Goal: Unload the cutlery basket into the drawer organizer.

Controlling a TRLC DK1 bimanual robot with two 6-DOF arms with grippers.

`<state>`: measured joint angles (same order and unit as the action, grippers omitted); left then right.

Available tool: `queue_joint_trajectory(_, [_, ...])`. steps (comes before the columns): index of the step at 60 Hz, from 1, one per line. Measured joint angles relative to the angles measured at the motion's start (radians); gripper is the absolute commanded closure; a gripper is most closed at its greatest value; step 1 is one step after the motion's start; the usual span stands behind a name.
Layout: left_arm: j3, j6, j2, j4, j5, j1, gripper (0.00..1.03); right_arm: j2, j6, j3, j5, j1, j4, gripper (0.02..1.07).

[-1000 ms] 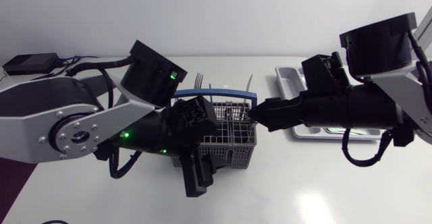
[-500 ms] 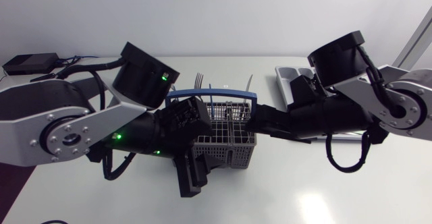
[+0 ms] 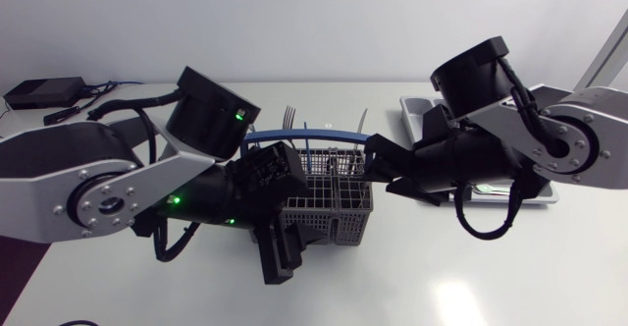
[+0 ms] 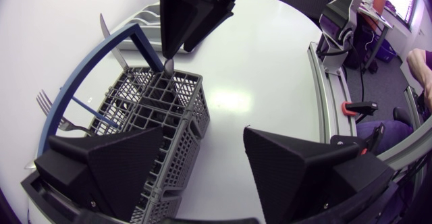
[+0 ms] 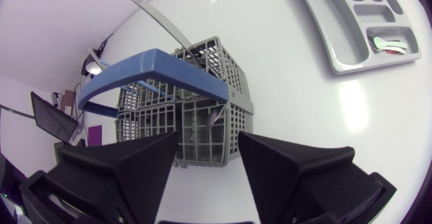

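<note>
The grey cutlery basket [image 3: 339, 208] with its blue handle [image 3: 324, 137] stands mid-table, holding forks [image 3: 288, 120] and a knife [image 3: 362, 122]. My right gripper [image 3: 371, 169] hangs over its right side. In the right wrist view its fingers stand apart, open [image 5: 209, 136], on either side of a silver utensil handle [image 5: 216, 115] that sticks up from the basket [image 5: 202, 99]. The left wrist view shows that handle's tip [image 4: 168, 65] just under the right gripper [image 4: 167, 48]. My left gripper [image 4: 204, 131] is wide open at the basket's near corner [image 4: 155, 99], one finger over it, the other over the table.
The grey drawer organizer [image 3: 417, 120] lies at the back right, with pale spoons [image 5: 385, 44] in one compartment. A black box [image 3: 44, 92] with cables sits at the back left. Bare white table [image 3: 471, 277] lies in front of the right arm.
My right arm has turned and come down over the basket's right side, and its fingers have narrowed around the utensil handle. The left arm has barely shifted.
</note>
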<state>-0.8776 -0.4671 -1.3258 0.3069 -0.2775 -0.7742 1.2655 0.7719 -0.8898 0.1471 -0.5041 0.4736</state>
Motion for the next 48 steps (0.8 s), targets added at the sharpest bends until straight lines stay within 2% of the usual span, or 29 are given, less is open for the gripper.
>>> queue_joint_trajectory(2, [0.000, 0.000, -0.005, -0.003, 0.000, 0.000, 0.07, 0.003, 0.008, -0.003, -0.005, 0.000, 0.000, 0.79])
queue_joint_trajectory(32, [0.000, -0.005, -0.082, -0.055, 0.003, 0.000, 0.07, 0.105, 0.063, -0.055, -0.022, -0.012, -0.005, 0.80])
queue_joint_trajectory(36, [0.000, -0.005, -0.090, -0.060, 0.003, 0.000, 0.07, 0.115, 0.064, -0.056, -0.026, -0.012, -0.005, 0.83])
queue_joint_trajectory(39, [0.000, -0.005, -0.095, -0.066, 0.003, 0.000, 0.07, 0.121, 0.066, -0.056, -0.031, -0.012, -0.005, 0.89])
queue_joint_trajectory(48, [0.000, -0.012, -0.104, -0.069, 0.003, 0.000, 0.07, 0.130, 0.066, -0.058, -0.048, -0.011, -0.009, 0.95])
